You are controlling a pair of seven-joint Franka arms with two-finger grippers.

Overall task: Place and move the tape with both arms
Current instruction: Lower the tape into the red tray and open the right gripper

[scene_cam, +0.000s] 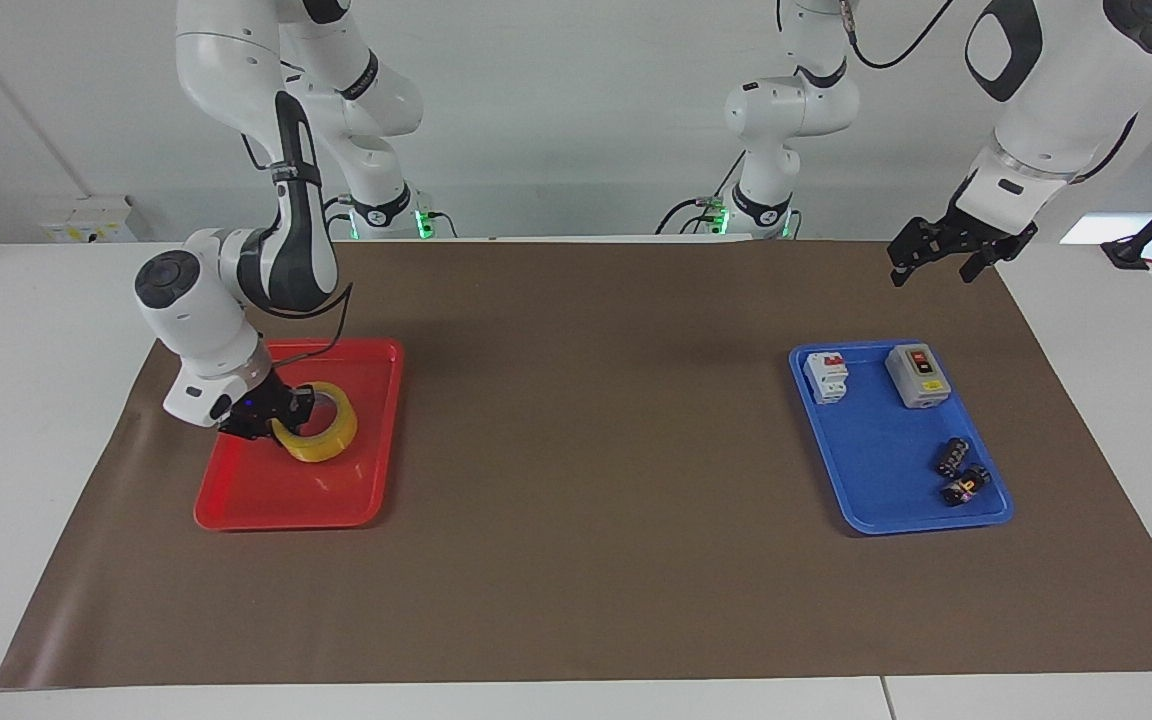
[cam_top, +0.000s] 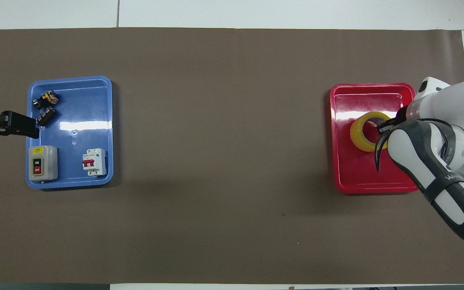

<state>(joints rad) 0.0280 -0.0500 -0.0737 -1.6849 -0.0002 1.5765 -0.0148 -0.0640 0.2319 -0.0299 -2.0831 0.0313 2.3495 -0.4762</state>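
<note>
The tape (scene_cam: 318, 431), a translucent yellow ring with a pale core; tilted, low over the red tray (scene_cam: 266, 495).

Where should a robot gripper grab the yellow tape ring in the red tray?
Probably by its wall. The tape is a ring with a wide hollow core, so one finger can go inside the hole and one outside, coming down from above. The right gripper holds it that way over the red tray.

Blue tray (scene_cam: 871, 480) holds a breaker (scene_cam: 827, 377) and switch box (scene_cam: 917, 375).
</note>
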